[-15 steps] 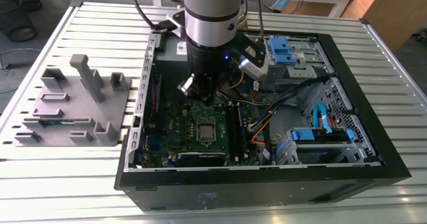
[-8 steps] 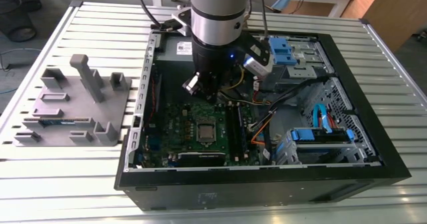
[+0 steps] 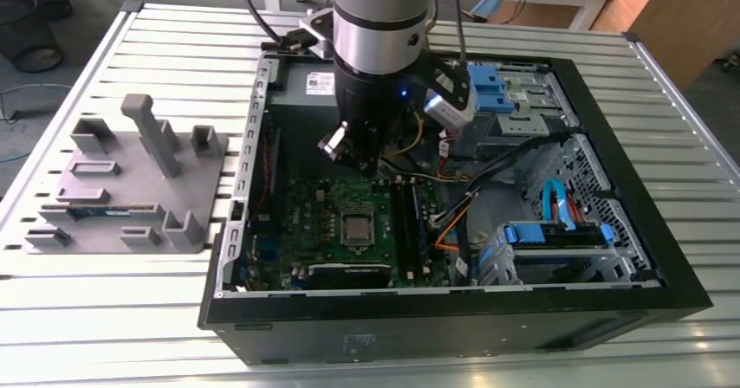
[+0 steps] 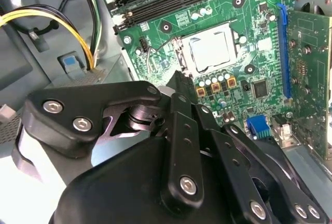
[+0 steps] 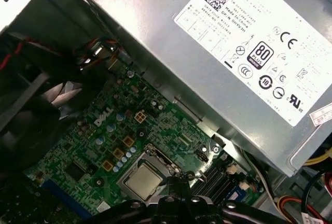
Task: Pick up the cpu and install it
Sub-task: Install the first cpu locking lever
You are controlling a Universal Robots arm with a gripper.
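your arm reaches down into an open pc case [image 3: 647, 258] that lies on its side on a slatted table [image 3: 69, 319]. the gripper [image 4: 179, 86] hangs over the green motherboard [image 3: 301, 223], above its edge nearest the grey power supply [image 5: 218, 63]. the cpu [image 3: 357, 227], a flat silvery square, already sits in its socket at the middle of the board; in the exterior view it lies below the gripper in the picture, toward the case's near wall. in both wrist views it shows just past the fingertips, a short way ahead of them and apart from them, lying flat with its edges square to the socket frame. the black fingers seem drawn together with nothing between them, though the tips are partly hidden by the linkage, so take that as likely, not certain. a grey parts tray [image 3: 127, 189] stands on the table at the exterior view's left, well apart from the case.
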